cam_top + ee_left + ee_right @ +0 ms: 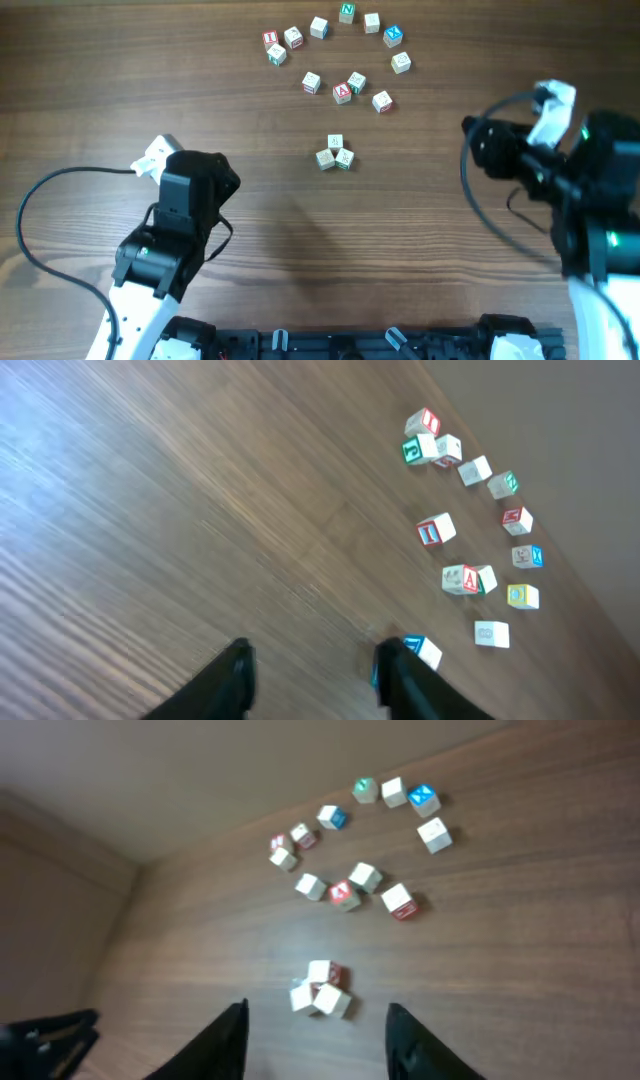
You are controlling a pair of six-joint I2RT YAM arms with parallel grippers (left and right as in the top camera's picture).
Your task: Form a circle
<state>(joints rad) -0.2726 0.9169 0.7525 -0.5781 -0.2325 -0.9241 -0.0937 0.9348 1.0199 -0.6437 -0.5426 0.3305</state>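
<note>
No circle exists yet: the lettered cubes (pixel 342 92) lie loose on the table (pixel 120 80). Three of them sit bunched in a trio (pixel 335 153), touching one another. Beyond the trio, away from the arms, four more run in a ragged row. Past that row the rest curve in an open arc whose ends turn back toward the trio.

The left claw (pixel 312 652) hovers to the trio's left and slightly nearer the arms, fingers spread with nothing between them. The right claw (pixel 316 1012) hangs well off to the trio's right, likewise spread and empty.

The likeliest trouble is at the trio. Its cubes touch, so a finger coming down for one would probably nudge its neighbours askew. Cubes this light may also skid or tip on smooth wood. Carrying row cubes outward could knock the arc out of line, and two arms working this small patch risk bumping each other.
</note>
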